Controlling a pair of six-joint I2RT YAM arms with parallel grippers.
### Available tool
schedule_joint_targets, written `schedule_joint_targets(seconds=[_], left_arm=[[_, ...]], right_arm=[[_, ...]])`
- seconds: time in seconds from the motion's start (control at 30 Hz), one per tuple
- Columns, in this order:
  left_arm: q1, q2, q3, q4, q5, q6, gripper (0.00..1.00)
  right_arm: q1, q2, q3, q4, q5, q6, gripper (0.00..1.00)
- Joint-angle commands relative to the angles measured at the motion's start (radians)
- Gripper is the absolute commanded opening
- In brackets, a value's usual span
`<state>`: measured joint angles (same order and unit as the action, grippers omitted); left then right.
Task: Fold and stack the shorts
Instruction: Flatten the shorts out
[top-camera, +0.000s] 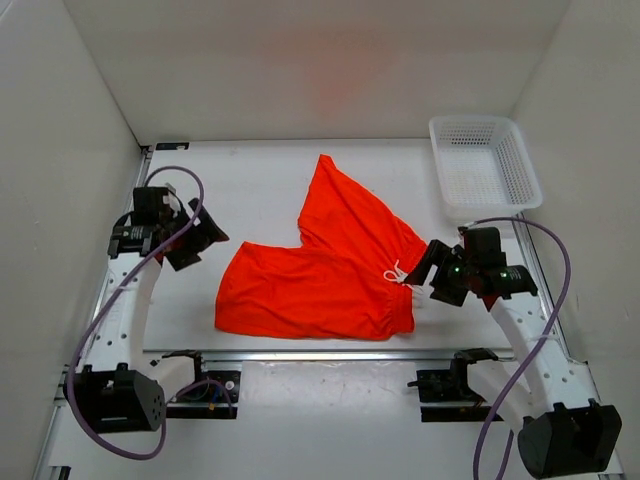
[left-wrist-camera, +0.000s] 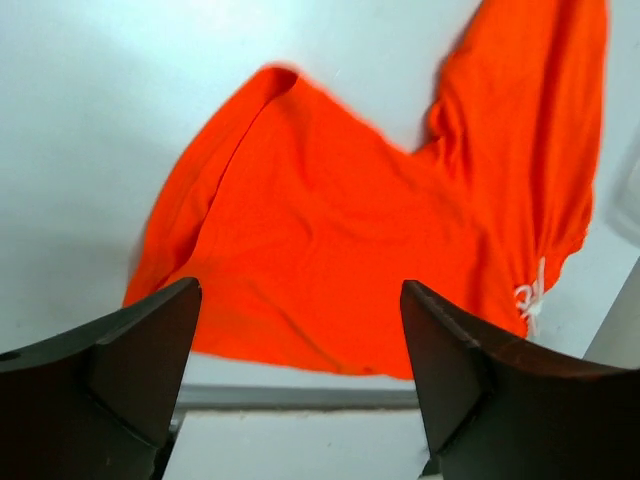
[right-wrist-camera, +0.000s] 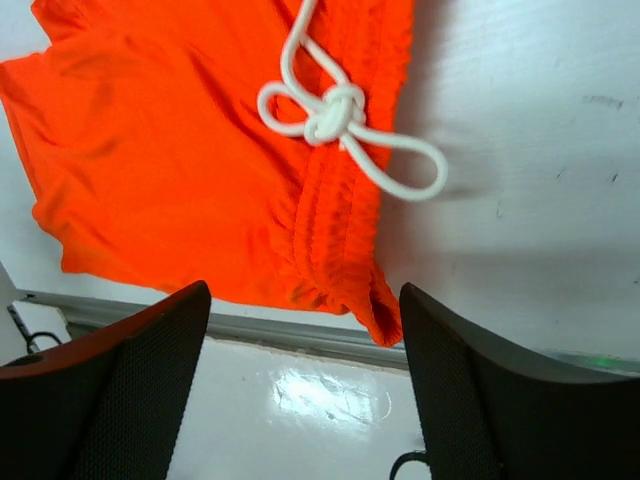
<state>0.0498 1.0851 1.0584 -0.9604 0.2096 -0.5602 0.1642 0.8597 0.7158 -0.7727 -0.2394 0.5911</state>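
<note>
From above, your bright orange-red soft fabric shorts (top-camera: 320, 275) lie unfolded on the white surface (top-camera: 250, 180); no fold is made yet. Left wrist view: the left end effector (left-wrist-camera: 300, 370) is wide open and empty, left of them. Right wrist view: the right end effector (right-wrist-camera: 305, 380) is likewise, over the waistband (right-wrist-camera: 340, 230) corner.

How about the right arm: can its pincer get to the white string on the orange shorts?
Probably yes. The open right pincer hovers just beside the white string, which lies uncovered at the waistband of the shorts, nothing between them.
</note>
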Motion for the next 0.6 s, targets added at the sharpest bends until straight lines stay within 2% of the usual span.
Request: schedule_joint_targets(seconds=[0.0,0.03,0.07,0.17,0.23,0.3,0.33,0.37,0.4,0.43,0.47,0.57], left_arm=[[-0.024,0.094,0.122,0.019,-0.01,0.06,0.91],[-0.056,0.126,0.173,0.019,-0.01,0.084,0.85],[-0.077,0.201,0.199,0.019,-0.01,0.095,0.81],[-0.181,0.37,0.313,0.029,-0.035,0.121,0.72],[-0.25,0.452,0.409,0.029,-0.044,0.131,0.7],[-0.286,0.563,0.475,0.029,-0.067,0.131,0.74],[-0.315,0.6,0.507,0.029,-0.078,0.131,0.79],[-0.326,0.639,0.575,0.029,-0.078,0.131,0.83],[-0.337,0.72,0.609,0.029,-0.087,0.131,0.86],[-0.346,0.761,0.642,0.029,-0.087,0.131,0.92],[-0.363,0.803,0.71,0.029,-0.087,0.131,0.94],[-0.392,0.968,0.845,0.029,-0.076,0.131,0.94]], right_arm=[[0.003,0.073,0.105,-0.011,0.069,-0.014,0.79],[0.003,0.097,0.122,-0.011,0.069,-0.025,0.74],[0.003,0.146,0.137,0.001,0.069,-0.034,0.52],[0.003,0.244,0.201,0.03,0.069,-0.059,0.11],[0.003,0.291,0.25,0.039,0.06,-0.072,0.04],[0.003,0.352,0.29,0.049,0.075,-0.073,0.04],[0.003,0.372,0.301,0.049,0.087,-0.083,0.12],[0.003,0.41,0.301,0.049,0.097,-0.083,0.25],[0.003,0.43,0.315,0.049,0.097,-0.083,0.48],[0.003,0.45,0.332,0.049,0.109,-0.083,0.58],[0.003,0.496,0.332,0.059,0.109,-0.083,0.64],[0.003,0.579,0.355,0.085,0.109,-0.073,0.67]])
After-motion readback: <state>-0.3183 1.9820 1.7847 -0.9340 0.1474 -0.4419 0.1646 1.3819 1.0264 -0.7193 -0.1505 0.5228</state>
